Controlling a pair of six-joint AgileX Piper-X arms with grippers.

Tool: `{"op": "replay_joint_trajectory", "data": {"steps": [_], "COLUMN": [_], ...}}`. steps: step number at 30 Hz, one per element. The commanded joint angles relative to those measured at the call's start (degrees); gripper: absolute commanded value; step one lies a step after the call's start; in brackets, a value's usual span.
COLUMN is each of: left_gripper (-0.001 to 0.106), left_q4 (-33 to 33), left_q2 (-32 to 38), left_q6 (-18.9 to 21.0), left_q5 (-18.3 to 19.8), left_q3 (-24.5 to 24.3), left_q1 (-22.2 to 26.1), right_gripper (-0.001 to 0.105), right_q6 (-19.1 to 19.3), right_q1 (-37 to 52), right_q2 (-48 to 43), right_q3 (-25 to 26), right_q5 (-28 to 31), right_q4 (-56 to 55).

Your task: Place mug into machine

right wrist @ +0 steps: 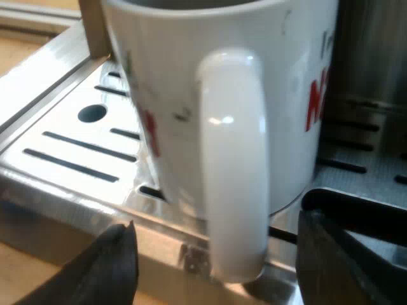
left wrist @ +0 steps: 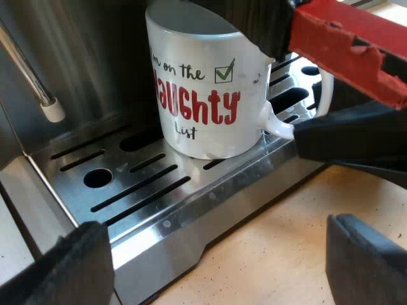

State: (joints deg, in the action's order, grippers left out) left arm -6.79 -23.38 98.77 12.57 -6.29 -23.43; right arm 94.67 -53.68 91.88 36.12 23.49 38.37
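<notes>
**Mug on the tray, right gripper not yet drawn clear**

The white ceramic mug (left wrist: 203, 89) with red and black lettering stands upright on the slotted steel drip tray (left wrist: 133, 190) of the espresso machine (left wrist: 82, 51), close to the tray's near edge. The right gripper (right wrist: 216, 254) has its black fingers (right wrist: 117, 267) spread on either side of the mug's loop handle (right wrist: 232, 159), gaps showing, so released. The left gripper (left wrist: 216, 260) hangs by the tray's near edge, fingers wide apart and empty. The placing looks nearly done; what seems left is pushing the mug farther in along the tray, then backing the right gripper off.
</notes>
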Motion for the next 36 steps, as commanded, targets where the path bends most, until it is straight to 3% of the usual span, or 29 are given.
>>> {"op": "replay_joint_trajectory", "data": {"steps": [1,9,25,32,36], "left_gripper": [0.071,0.071,0.071,0.071,0.071], "left_q4": [0.7,0.7,0.7,0.7,0.7], "left_q2": [0.0,0.0,0.0,0.0,0.0], "left_q6": [0.3,0.3,0.3,0.3,0.3], "left_q5": [-0.3,-0.3,-0.3,-0.3,-0.3], "left_q3": [-0.2,-0.2,-0.2,-0.2,-0.2], "left_q1": [-0.2,-0.2,-0.2,-0.2,-0.2], "right_gripper": [0.056,0.056,0.056,0.056,0.056], "right_q6": [1.2,4.5,4.6,4.6,4.6], "right_q1": [0.9,1.5,2.2,2.1,2.0], "right_q2": [1.4,5.2,10.3,10.2,8.2], "right_q3": [0.8,7.0,14.6,14.6,14.4], "right_q5": [0.3,0.3,-0.4,0.0,1.9], "right_q4": [3.6,3.4,2.9,2.3,-5.0]}}
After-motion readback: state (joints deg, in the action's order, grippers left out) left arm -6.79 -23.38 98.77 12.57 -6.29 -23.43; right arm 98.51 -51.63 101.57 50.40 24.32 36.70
